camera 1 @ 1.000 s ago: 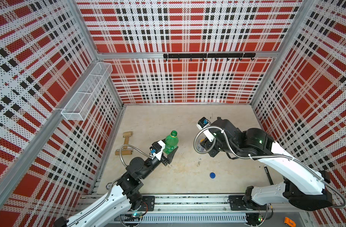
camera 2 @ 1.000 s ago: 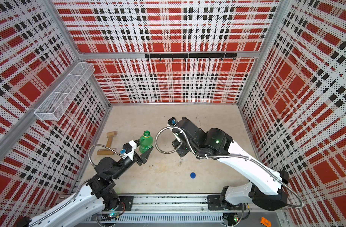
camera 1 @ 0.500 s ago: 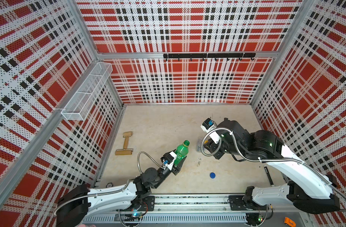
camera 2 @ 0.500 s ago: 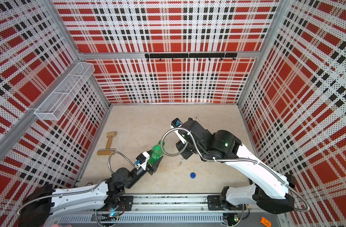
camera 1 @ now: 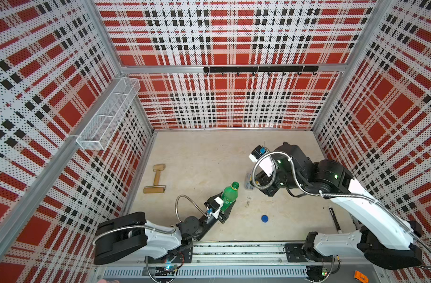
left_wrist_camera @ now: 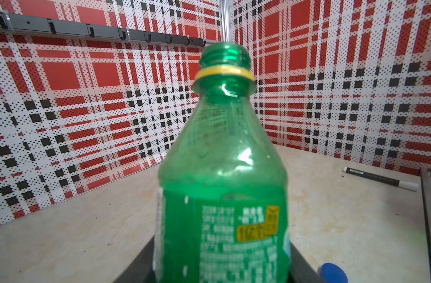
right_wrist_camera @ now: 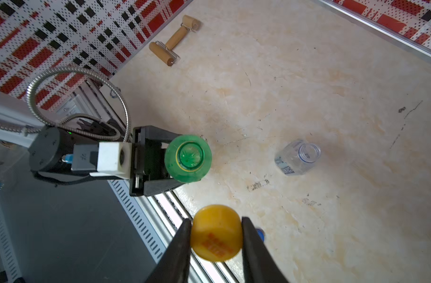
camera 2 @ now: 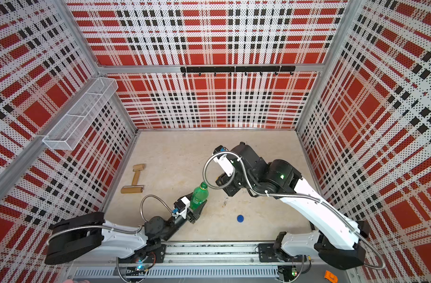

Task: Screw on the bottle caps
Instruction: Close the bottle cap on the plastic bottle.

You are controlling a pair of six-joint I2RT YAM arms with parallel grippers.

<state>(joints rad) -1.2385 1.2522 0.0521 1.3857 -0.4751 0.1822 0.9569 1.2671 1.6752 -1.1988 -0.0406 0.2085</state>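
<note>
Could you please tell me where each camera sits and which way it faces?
Top views: high overhead, looking down on the table; left arm and right arm show.
Left wrist: on the left arm, facing roughly level past the green bottle; its fingers barely show.
Right wrist: on the right arm, looking down; right gripper pinches the yellow cap.
All four show the green bottle.
</note>
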